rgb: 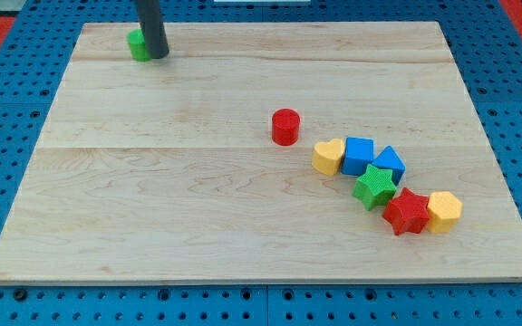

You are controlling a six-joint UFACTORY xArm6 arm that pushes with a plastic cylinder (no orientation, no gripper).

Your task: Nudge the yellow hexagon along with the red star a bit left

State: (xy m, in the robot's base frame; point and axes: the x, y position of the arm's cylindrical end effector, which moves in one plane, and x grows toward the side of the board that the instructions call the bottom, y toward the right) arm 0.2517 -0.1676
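The yellow hexagon (445, 210) lies at the view's lower right, touching the right side of the red star (407, 212). My tip (158, 55) stands far away at the view's top left, right beside a green block (138, 44) that it partly hides. The rod comes down from the view's top edge.
A green star (375, 186) touches the red star's upper left. Above it sit a blue cube (358, 155), a second blue block (390, 163) and a yellow heart (328, 156). A red cylinder (285, 126) stands alone near the middle. The wooden board (152, 199) rests on blue pegboard.
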